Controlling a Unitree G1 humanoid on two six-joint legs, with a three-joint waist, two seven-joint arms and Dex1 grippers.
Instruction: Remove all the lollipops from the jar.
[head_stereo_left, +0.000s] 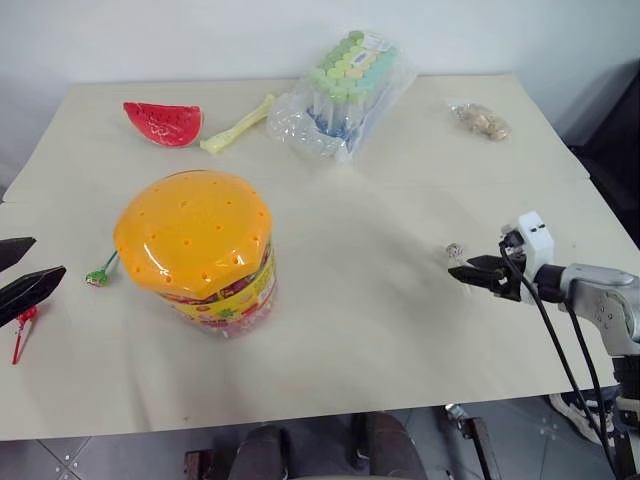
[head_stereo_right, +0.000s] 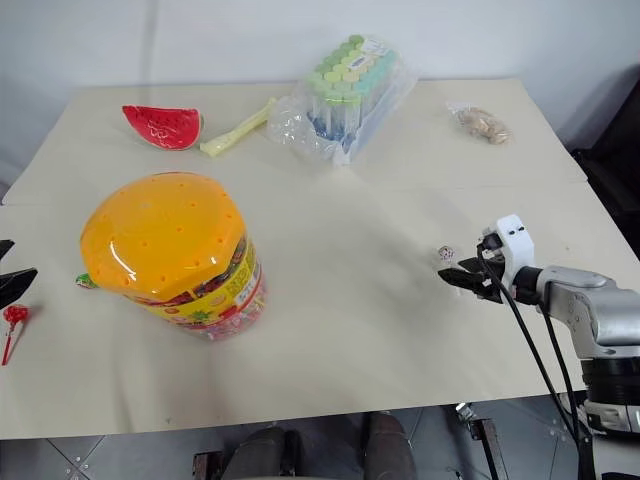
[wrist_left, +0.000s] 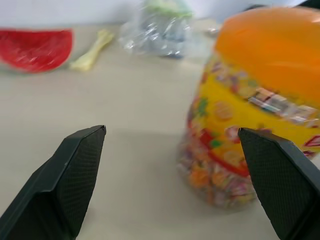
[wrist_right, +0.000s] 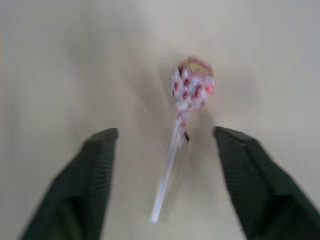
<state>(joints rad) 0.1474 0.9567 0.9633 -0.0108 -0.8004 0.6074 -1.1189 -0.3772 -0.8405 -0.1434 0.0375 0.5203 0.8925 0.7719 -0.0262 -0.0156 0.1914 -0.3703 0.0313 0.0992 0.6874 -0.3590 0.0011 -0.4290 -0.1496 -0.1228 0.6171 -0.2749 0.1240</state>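
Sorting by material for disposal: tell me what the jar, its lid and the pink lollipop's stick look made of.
Jar: clear, glossy plastic by the look; sweets show through the wall. Lid: opaque orange plastic, shiny, moulded with small holes. Pink lollipop: thin white stick, matte, paper or plastic, can't tell; crinkly printed wrapper on its head.

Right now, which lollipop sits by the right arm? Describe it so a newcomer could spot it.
Start at the jar with the orange lid, then cross the table toward its right edge. There, just ahead of the right gripper and its open fingers, lies the pink-purple lollipop, alone with a white stick; the other two lie left of the jar.
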